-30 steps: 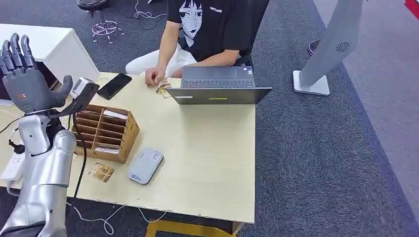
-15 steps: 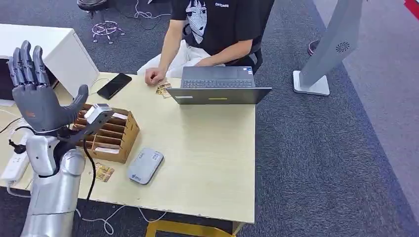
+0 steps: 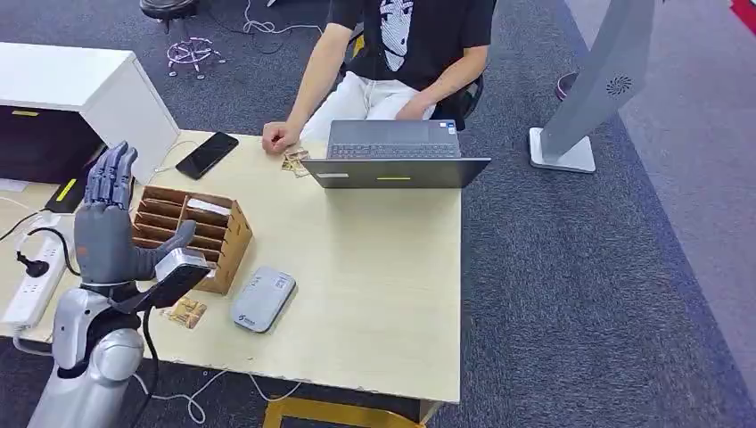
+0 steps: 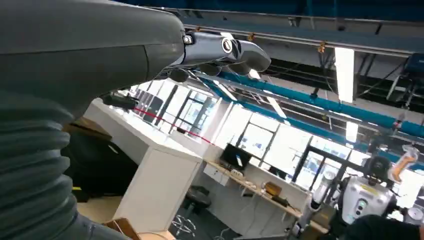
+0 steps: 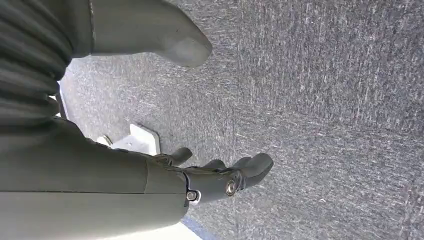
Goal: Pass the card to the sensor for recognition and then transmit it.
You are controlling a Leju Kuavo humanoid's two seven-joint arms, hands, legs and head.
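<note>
A gold-brown card (image 3: 183, 311) lies flat on the pale table (image 3: 374, 294) near its front left edge. Just right of it sits the grey card sensor (image 3: 263, 300). My left hand (image 3: 107, 223) is raised above the left end of the cardboard card rack (image 3: 198, 234), fingers spread upward and holding nothing. The left wrist view shows those fingers (image 4: 222, 50) stretched out against the ceiling. In the right wrist view, my right hand (image 5: 210, 180) hangs over grey carpet with its fingers apart and nothing in it.
A person sits at the far side behind an open laptop (image 3: 392, 156), one hand (image 3: 278, 136) resting on the table beside more cards (image 3: 294, 161). A black phone (image 3: 206, 154) lies at the far left. A white cabinet (image 3: 85, 94) stands left, a power strip (image 3: 31, 285) below it.
My left hand has come down and forward, from high at the left edge to just over the rack's left end. The person has leaned back and shifted right.
</note>
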